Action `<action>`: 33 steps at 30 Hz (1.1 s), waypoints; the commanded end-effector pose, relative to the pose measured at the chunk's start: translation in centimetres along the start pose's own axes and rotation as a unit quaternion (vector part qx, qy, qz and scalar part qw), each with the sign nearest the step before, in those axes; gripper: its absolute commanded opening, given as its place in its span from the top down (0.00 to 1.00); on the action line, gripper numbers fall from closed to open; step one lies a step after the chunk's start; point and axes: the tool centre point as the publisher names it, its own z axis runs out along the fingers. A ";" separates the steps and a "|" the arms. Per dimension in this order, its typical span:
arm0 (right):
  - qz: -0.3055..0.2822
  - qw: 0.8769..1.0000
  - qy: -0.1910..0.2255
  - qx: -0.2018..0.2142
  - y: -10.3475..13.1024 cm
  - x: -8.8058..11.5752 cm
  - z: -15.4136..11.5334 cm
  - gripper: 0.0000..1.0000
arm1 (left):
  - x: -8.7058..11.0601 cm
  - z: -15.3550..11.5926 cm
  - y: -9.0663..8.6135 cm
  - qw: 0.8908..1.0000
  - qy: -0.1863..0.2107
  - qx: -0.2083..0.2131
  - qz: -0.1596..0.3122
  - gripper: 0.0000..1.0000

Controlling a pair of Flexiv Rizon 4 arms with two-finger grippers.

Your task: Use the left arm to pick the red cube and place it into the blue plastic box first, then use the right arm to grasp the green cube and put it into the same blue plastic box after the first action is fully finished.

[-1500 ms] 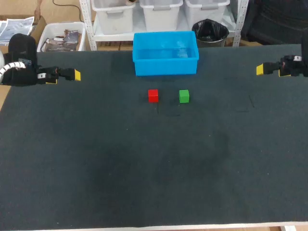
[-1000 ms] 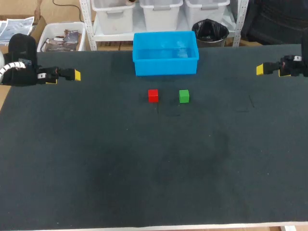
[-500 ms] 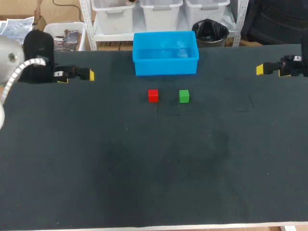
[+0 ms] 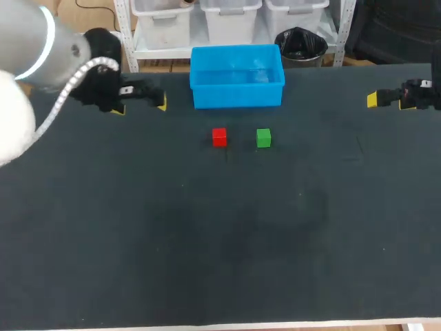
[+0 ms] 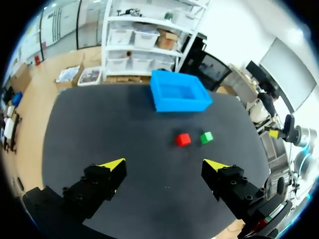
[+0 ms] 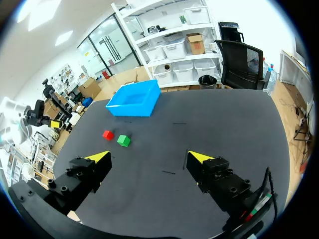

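- Two grippers in view, both with their yellow-tipped fingers spread wide and nothing between them.
- Left gripper (image 4: 140, 105) (image 5: 164, 164) hangs over the dark counter (image 4: 207, 241). It sits off the blue plastic box's left end, near it but not touching.
- Ahead of the left gripper, past a stretch of bare counter, is the red cube (image 5: 182, 139). It lies roughly in line with the gap between the fingers.
- Green cube (image 5: 206, 137) sits just beside the red one, with a small gap between them, closer in line with one finger than the other.
- Beyond both cubes stands the blue plastic box (image 5: 179, 104), upright with its top open.
- Right gripper (image 4: 389, 102) (image 6: 148, 157) hangs over the counter's opposite side, well apart from cubes and box.
- Ahead of the right gripper and well off to one finger's side, the green cube (image 6: 123, 141) is the nearer. The red cube (image 6: 107, 134) is just past it, and the blue plastic box (image 6: 132, 108) is farther on.
- Head view: red cube (image 4: 219, 137) and green cube (image 4: 263, 138) rest side by side on the counter, near the blue plastic box (image 4: 238, 96) but outside it.
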 end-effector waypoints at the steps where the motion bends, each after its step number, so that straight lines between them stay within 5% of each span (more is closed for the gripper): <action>1: 0.000 1.000 0.000 0.000 0.0 0.0 0.0 0.00 | -0.8 0.7 -0.8 0.983 0.035 -0.182 -0.001 0.00; 21: 0.000 1.000 0.000 0.000 0.0 0.0 0.0 0.00 | -0.8 0.7 -0.8 0.983 0.035 -0.182 -0.001 0.00; 33: 0.000 1.000 0.000 0.000 0.0 0.0 0.0 0.00 | -4.4 2.6 -6.2 0.982 0.086 -0.165 -0.038 0.00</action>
